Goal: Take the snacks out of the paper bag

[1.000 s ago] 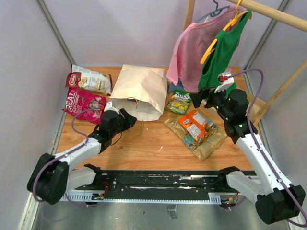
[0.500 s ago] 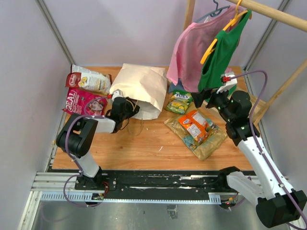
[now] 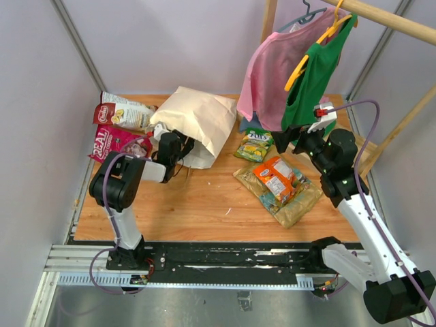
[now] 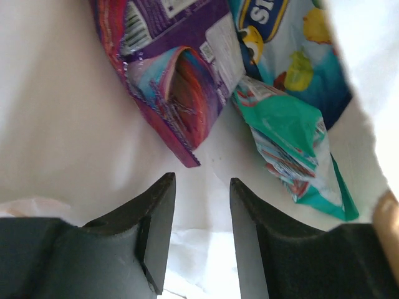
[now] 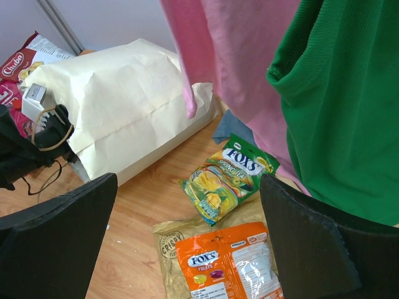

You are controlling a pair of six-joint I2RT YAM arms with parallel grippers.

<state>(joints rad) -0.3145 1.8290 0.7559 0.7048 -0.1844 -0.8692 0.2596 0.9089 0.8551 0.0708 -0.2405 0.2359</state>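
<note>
The paper bag (image 3: 194,122) lies on its side at the back of the table, mouth toward the left arm. My left gripper (image 3: 178,148) has pushed into that mouth. In the left wrist view its jaws (image 4: 201,180) stand open with only bag paper between them, just short of a purple packet (image 4: 174,81), a teal packet (image 4: 287,143) and a blue packet (image 4: 299,50). My right gripper (image 5: 187,187) hovers wide open above the green packet (image 5: 227,177) and the orange packet (image 5: 227,265), holding nothing.
Red-white (image 3: 126,112) and magenta (image 3: 116,143) packets lie left of the bag. The orange packet rests on a flat tan packet (image 3: 296,201). A pink shirt (image 3: 269,75) and a green shirt (image 3: 313,75) hang from a wooden rail (image 3: 388,20) over the right arm.
My left arm swung in and drove its gripper into the bag's mouth, nudging the bag up and back, and its jaws narrowed. The right arm lifted slightly, then stayed still.
</note>
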